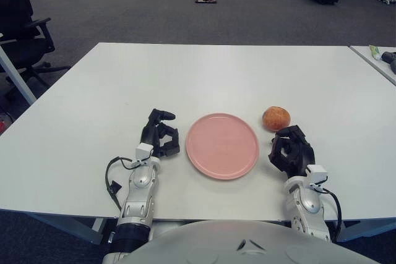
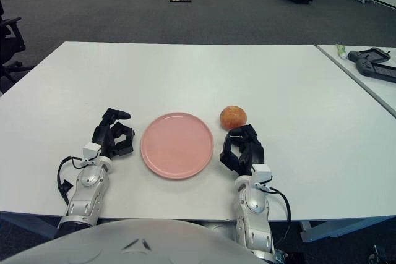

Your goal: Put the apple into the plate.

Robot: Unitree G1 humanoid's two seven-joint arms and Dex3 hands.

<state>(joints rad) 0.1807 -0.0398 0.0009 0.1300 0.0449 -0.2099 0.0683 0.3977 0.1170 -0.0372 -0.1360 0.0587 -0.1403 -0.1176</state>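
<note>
A reddish-orange apple point(image 1: 276, 118) lies on the white table, just right of and slightly behind the pink plate point(image 1: 222, 145). The plate is empty and sits near the table's front edge. My right hand point(image 1: 291, 150) hovers just above the table right of the plate, just in front of the apple, a small gap from it, fingers loosely curled and holding nothing. My left hand point(image 1: 160, 135) rests on the table left of the plate, fingers loosely curled and empty.
The white table point(image 1: 204, 72) stretches far back. A second table point(image 2: 371, 66) at the right holds a dark device and a small tube. An office chair point(image 1: 21, 29) stands at the far left. Boxes stand on the grey floor far behind.
</note>
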